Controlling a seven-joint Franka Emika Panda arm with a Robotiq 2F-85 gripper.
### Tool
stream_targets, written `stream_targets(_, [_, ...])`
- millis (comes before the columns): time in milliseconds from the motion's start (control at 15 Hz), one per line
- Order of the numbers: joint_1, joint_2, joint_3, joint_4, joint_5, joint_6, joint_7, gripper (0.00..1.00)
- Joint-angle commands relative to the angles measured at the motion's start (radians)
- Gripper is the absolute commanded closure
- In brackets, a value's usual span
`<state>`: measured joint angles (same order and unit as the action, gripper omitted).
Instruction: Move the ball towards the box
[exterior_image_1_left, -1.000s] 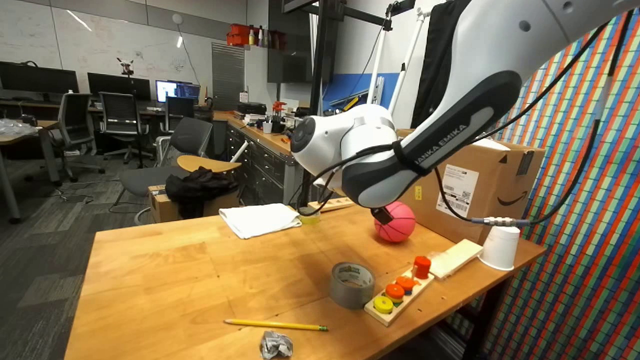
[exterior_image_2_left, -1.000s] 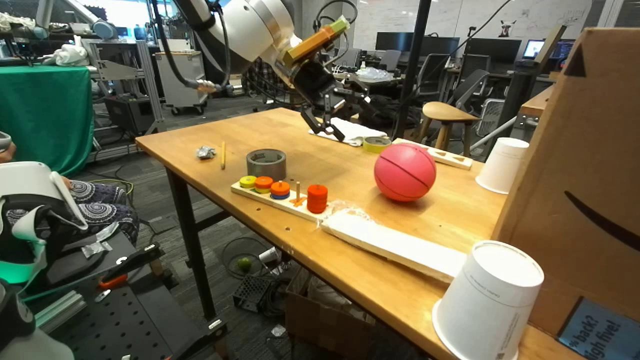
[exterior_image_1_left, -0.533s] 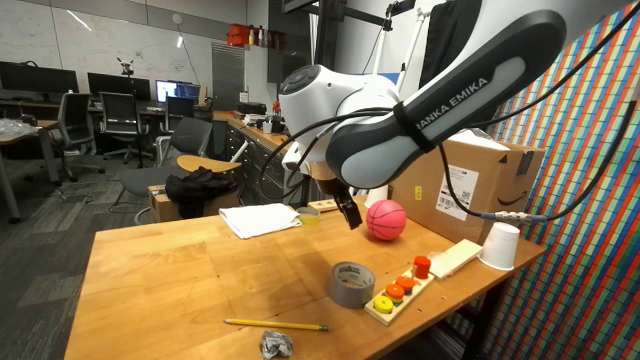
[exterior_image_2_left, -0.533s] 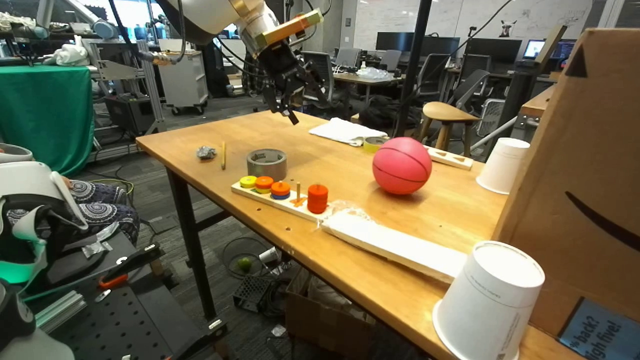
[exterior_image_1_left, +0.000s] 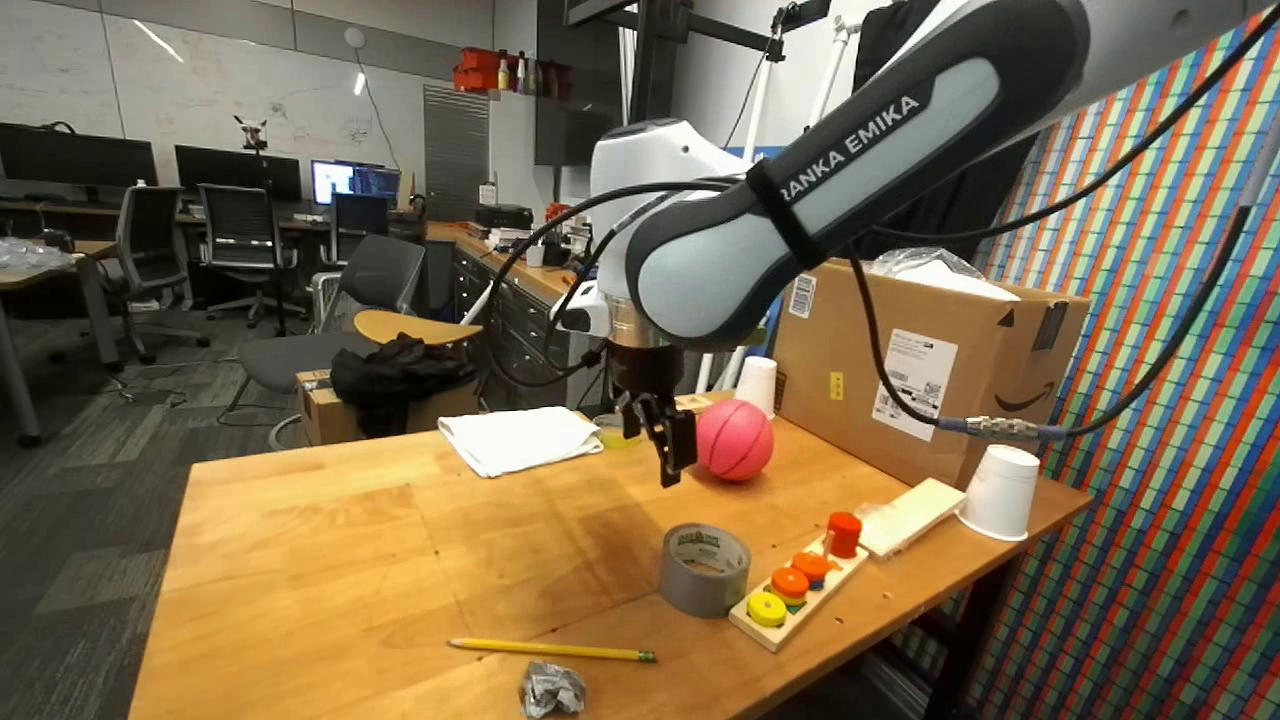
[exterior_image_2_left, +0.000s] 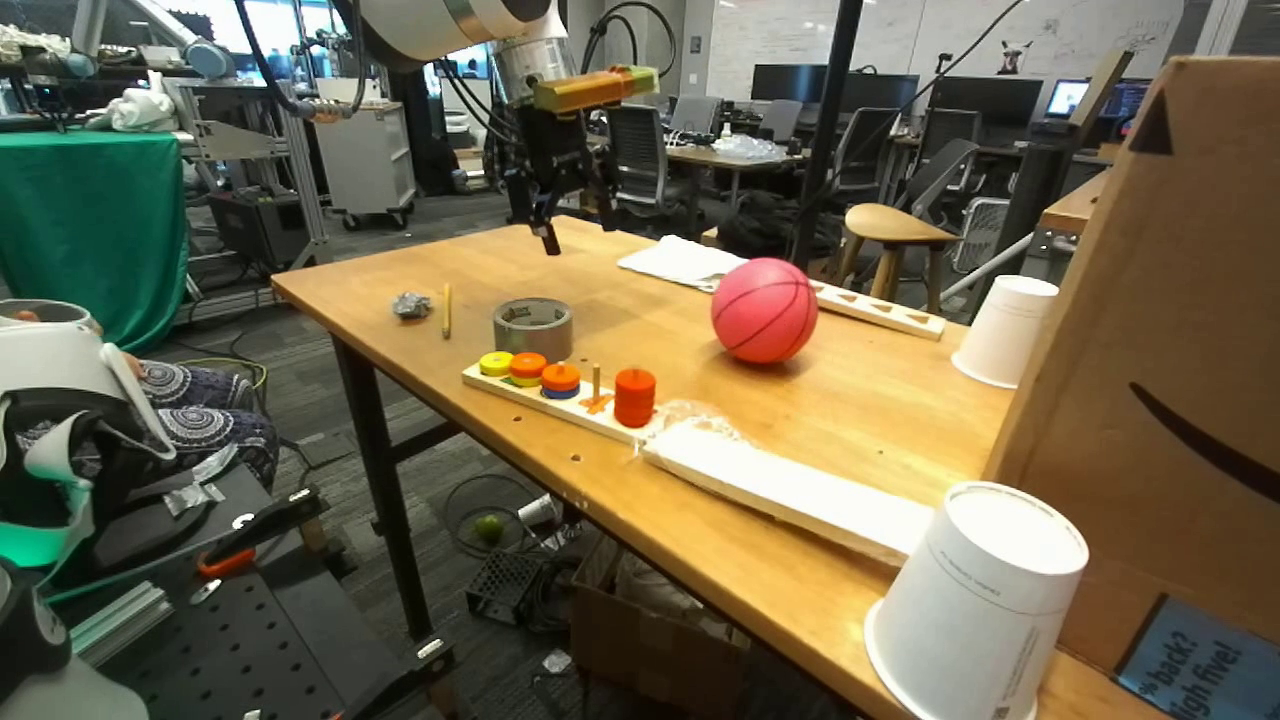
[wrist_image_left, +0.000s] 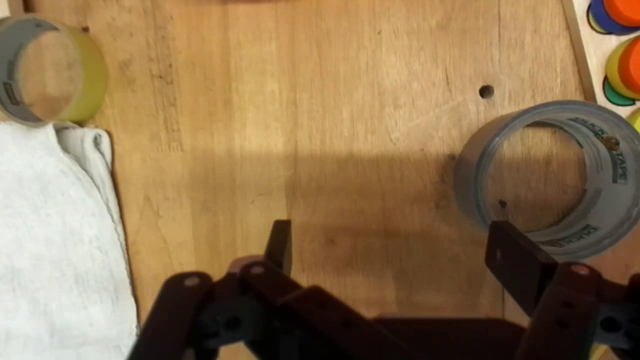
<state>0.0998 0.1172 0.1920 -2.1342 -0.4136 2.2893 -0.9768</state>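
Black and nearest, the gripper (wrist_image_left: 390, 237) takes up the lower part of the wrist view, fingers spread apart, gripping nothing. Over the last second it has swung out of a slant and now points almost straight down. Beyond it, the ball (exterior_image_2_left: 764, 310) has shifted, apparently rolling, towards the left of the frame in both exterior views, and so away from the box (exterior_image_1_left: 970, 375). To my eye that sets the task back: the gap is wider, though the gripper hangs on the side of the ball away from the box, which could suit a push. The ball sits a little right of centre in both exterior views, on the table (exterior_image_1_left: 350, 560), pink-red, round, crossed by dark curving seams. Farthest from the gripper, at the right of the frame, stands the box, plain brown cardboard.
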Motion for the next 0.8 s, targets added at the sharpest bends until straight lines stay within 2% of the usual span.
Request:
stream_targets(0, [-0.007, 0.016, -0.009, 0.040, 0.133, 0.044, -0.129, 0.00])
stream_targets(267, [-0.008, 0.029, 0.003, 0.088, 0.314, 0.086, -0.212, 0.00])
stream_targets(733, [-0.006, 0.082, 0.013, 0.162, 0.463, 0.075, -0.265, 0.00])
